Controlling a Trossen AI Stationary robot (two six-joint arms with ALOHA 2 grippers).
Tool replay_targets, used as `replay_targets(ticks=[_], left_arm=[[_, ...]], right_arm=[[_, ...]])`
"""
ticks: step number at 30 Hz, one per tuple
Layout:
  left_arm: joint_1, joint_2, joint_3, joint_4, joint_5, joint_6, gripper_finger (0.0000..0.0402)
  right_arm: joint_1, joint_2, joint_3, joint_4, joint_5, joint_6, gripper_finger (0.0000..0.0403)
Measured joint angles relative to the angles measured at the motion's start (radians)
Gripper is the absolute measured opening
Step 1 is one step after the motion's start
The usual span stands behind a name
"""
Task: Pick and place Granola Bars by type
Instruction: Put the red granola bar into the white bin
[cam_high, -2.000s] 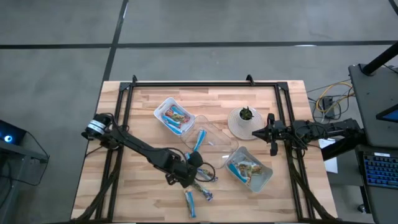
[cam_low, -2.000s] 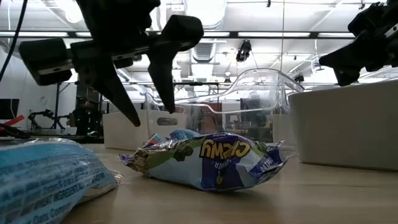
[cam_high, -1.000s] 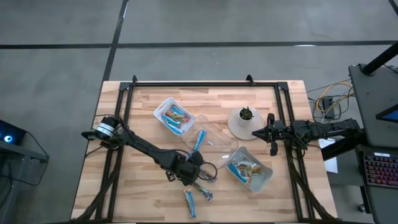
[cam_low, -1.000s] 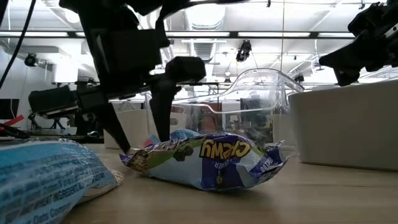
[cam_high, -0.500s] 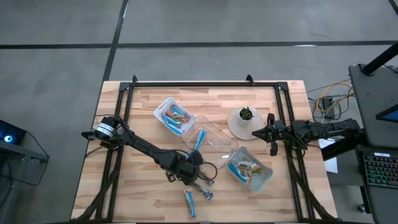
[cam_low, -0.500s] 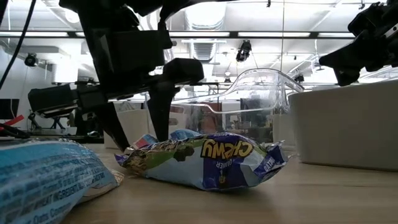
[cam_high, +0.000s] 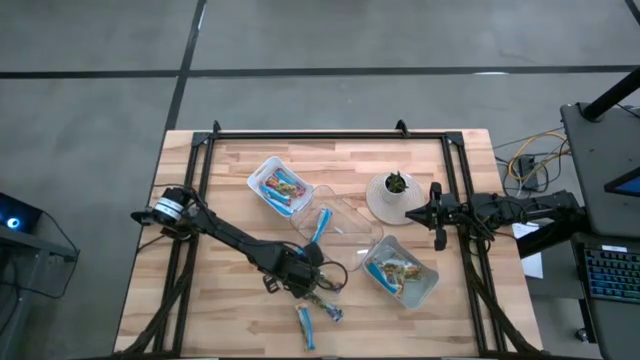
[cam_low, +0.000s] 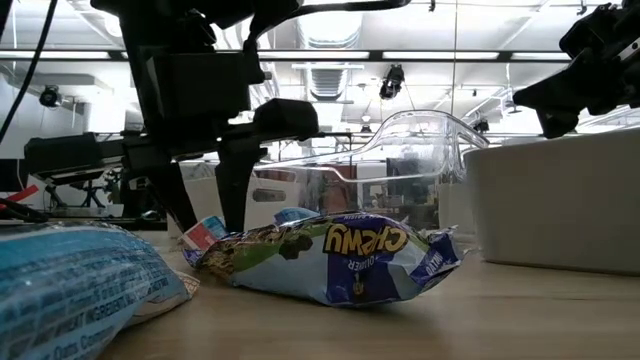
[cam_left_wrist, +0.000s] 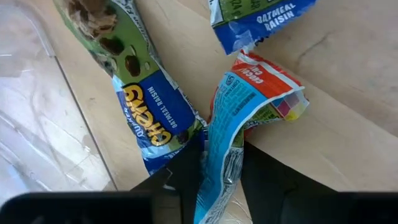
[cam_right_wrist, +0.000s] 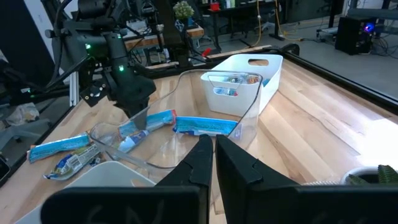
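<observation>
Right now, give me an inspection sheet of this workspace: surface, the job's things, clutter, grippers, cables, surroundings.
Surface: wooden table inside a black frame.
Job's things: granola bars; a light-blue bar pinched at the front; a green-and-blue Chewy bar beside it; two blue bars loose near the front edge; one bar in the clear tray; more in two white bins.
Clutter: small potted plant behind the right-hand bin.
Grippers: left gripper down at the loose bars, fingers closed on the light-blue bar; right gripper shut, waiting at the right edge beside the plant.
Cables: cable looped at the left wrist; yellow and dark leads off the table's right.
Surroundings: grey floor; a keyboard at right.
</observation>
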Motion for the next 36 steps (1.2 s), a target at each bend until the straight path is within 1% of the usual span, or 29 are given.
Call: replay_targets(ticks=[3,17,22,26,36], left_arm=[[0.0,0.0,0.0,0.0,0.0,0.0,0.0084],[0.0,-0.001,0.0,0.004,0.0,-0.025,0.0082],[0.0,-0.002,0.0,0.001,0.0,-0.032,0.0056],[0.002,-0.006,0.009,-0.021,0.0,-0.034,0.0038],[0.006,-0.038,0.065,-0.131,-0.001,-0.059,0.0034]], right_arm=[[0.0,0.0,0.0,0.0,0.0,0.0,0.0013],[0.0,0.0,0.0,0.0,0.0,0.0,0.0013],[0.0,0.0,0.0,0.0,0.0,0.0,0.0013],[0.0,0.0,0.0,0.0,0.0,0.0,0.0013],[0.0,0.0,0.0,0.0,0.0,0.0,0.0013]])
